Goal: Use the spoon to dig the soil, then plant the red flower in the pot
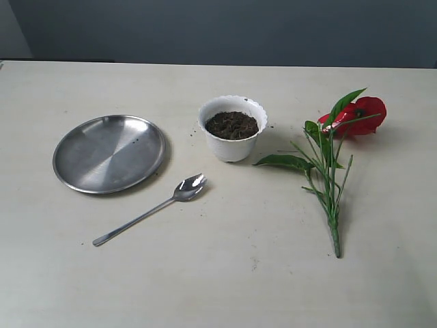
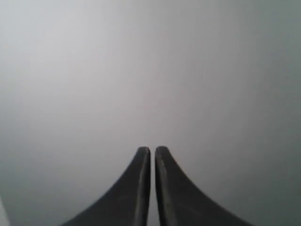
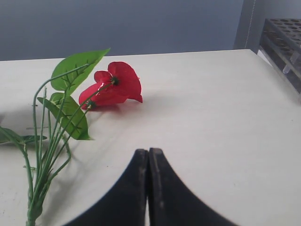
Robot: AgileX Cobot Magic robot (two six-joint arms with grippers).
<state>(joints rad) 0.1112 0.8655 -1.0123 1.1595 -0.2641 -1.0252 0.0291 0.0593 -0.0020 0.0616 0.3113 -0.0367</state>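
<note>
Your right claw (image 3: 148, 153): jaws pressed together, empty, low over the table (image 3: 221, 122). Just ahead of it the red flower (image 3: 110, 87) lies flat, stalk end nearer, bloom farther. Your left claw (image 2: 153, 150): all but closed, empty, facing blank grey. On the table, the spoon (image 1: 153, 210) lies before the pot (image 1: 232, 149) of soil (image 1: 232, 125).

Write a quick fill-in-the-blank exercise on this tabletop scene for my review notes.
1. The white pot holds dark ____.
2. The spoon lies beside the steel ____.
3. In the exterior view, the red flower lies to the ____ of the pot.
4. The right gripper has its jaws ____.
Missing words: soil; plate; right; shut.
</note>
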